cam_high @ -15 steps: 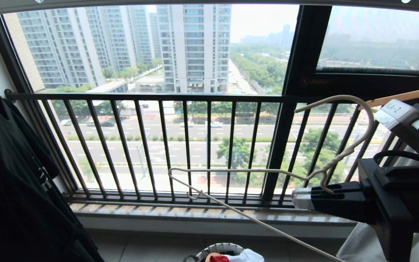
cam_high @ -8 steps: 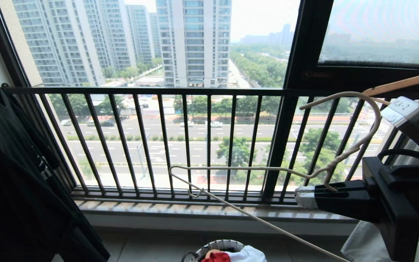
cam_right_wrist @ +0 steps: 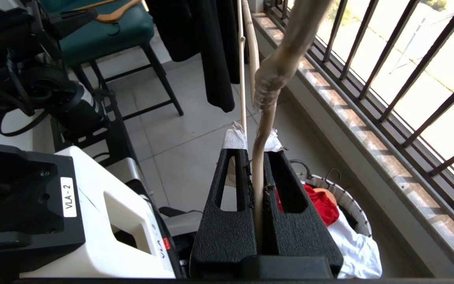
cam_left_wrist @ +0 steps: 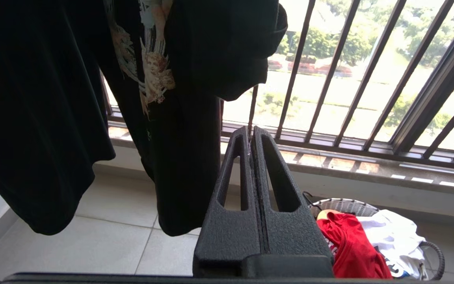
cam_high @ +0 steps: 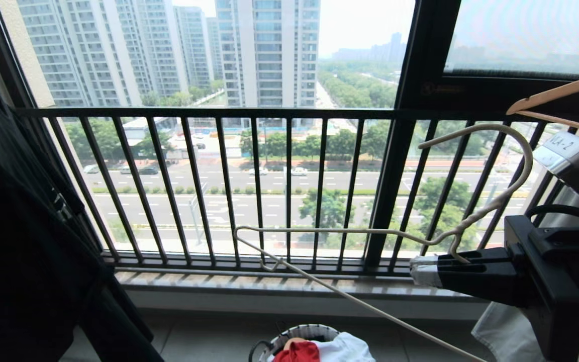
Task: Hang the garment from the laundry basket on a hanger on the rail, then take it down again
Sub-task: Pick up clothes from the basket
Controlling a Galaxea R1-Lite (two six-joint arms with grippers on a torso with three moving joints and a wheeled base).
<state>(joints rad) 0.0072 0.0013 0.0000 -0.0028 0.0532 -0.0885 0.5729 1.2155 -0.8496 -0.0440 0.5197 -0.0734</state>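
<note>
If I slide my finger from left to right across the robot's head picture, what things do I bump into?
Black T-shirt → laundry basket with the red garment inside → right end effector, shut on the wire hanger → wooden hanger.

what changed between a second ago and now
Only the robot itself sank lower: the window railing sits higher in the picture, and more of the laundry basket with the red garment shows at the bottom. The right claw stays shut on the hanger; nothing was picked up or released.
</note>
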